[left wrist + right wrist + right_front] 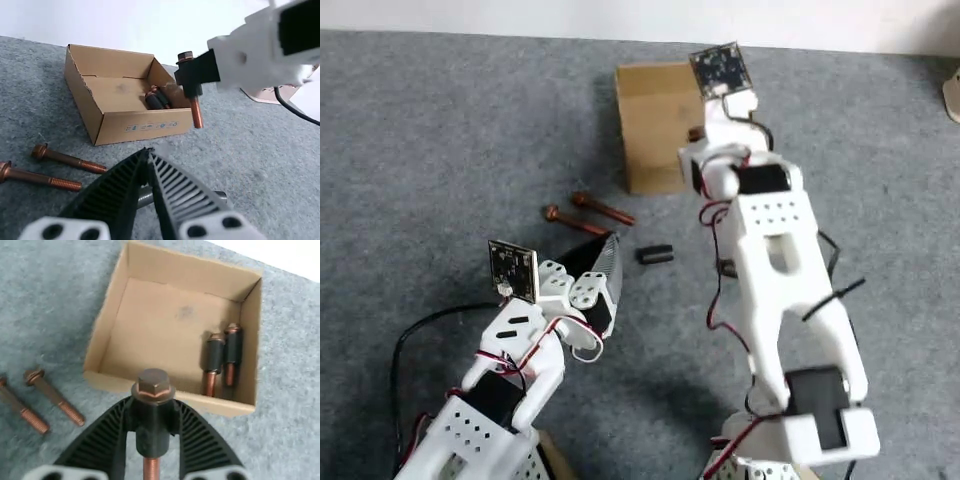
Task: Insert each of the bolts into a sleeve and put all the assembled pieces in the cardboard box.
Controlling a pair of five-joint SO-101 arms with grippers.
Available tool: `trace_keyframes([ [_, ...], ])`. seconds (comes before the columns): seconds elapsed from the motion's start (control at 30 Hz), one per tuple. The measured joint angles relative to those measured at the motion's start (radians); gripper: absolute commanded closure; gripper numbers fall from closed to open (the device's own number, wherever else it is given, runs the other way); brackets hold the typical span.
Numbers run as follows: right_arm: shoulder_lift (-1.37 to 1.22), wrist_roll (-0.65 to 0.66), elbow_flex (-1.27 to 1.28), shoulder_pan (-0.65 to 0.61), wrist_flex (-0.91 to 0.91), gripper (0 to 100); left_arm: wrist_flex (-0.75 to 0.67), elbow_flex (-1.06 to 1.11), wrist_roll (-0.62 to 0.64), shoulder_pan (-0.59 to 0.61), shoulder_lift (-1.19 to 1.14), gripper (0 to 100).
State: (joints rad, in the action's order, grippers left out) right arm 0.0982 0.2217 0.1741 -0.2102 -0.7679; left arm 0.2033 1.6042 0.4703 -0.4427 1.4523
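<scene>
My right gripper (pixel 152 412) is shut on an assembled piece (pixel 152 390), a copper bolt in a black sleeve, held upright. It hangs at the edge of the open cardboard box (pixel 150 325), by the box's (pixel 650 120) right side in the high view. Two assembled pieces (pixel 222 357) lie side by side inside the box. Two loose copper bolts (pixel 603 208) (pixel 572 220) lie on the carpet near the box. A black sleeve (pixel 655 255) lies just right of my left gripper (pixel 607 262), which is shut and holds nothing, well above the carpet (pixel 148 159).
Grey carpet covers the table. A pale object (pixel 952 95) sits at the far right edge. Open carpet lies left of the box and the loose bolts (pixel 67 159). The right arm's white body (pixel 780 260) stretches from the front to the box.
</scene>
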Motion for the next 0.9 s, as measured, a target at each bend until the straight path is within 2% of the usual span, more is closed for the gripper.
trace_keyframes([
  [0.4,-0.359,0.0,-0.342,0.048,0.0,99.4,0.0,0.0,0.0,0.0,0.0,99],
  [0.9,-0.657,0.0,-0.726,0.063,-0.052,99.4,0.0,0.0,-0.032,0.0,0.0,99],
])
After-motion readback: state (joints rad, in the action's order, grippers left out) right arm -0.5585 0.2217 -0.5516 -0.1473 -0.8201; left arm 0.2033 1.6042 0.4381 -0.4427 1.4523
